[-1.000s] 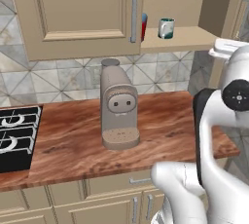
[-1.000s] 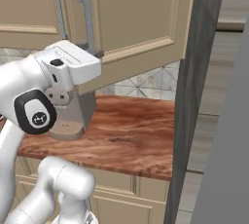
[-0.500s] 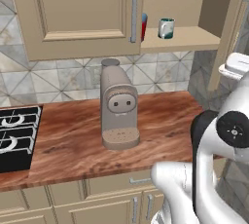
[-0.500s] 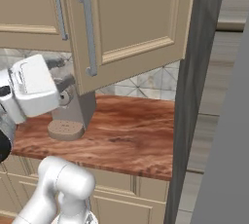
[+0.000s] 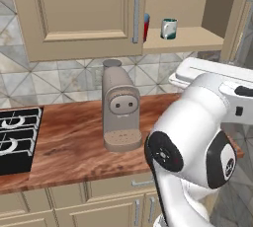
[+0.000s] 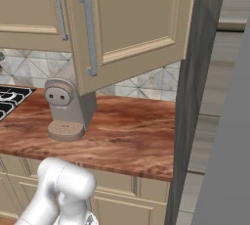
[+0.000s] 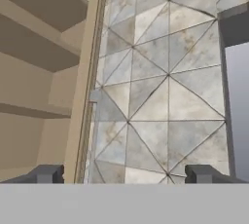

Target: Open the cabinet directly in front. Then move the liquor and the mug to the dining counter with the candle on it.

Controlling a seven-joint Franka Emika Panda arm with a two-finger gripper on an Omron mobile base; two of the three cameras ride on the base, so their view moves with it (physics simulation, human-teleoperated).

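Observation:
The cabinet (image 5: 79, 14) has its left door shut and its right door (image 6: 136, 23) swung wide open toward me, silver bar handle (image 6: 88, 33) facing out. On the bared shelf stand the liquor (image 5: 146, 26), its red body half hidden behind the left door's edge, and the white mug (image 5: 169, 28) to its right. My gripper (image 7: 125, 174) is open with nothing between its fingertips (image 7: 46, 173). In the hand view it looks past the cabinet's side (image 7: 44, 72) at the tiled wall. My white arm (image 5: 197, 142) fills the lower right. The dining counter and candle are out of view.
A beige coffee machine (image 5: 120, 112) stands on the wood counter (image 5: 64, 147) below the cabinet, with a black stove (image 5: 15, 137) at its left. A tall dark panel (image 6: 195, 97) rises right of the open door. Lower cabinets (image 5: 113, 206) run beneath the counter.
My hand has come off the open door's handle and swung away left, out of the right base view, while the jaws spread wide. The door has stayed open.

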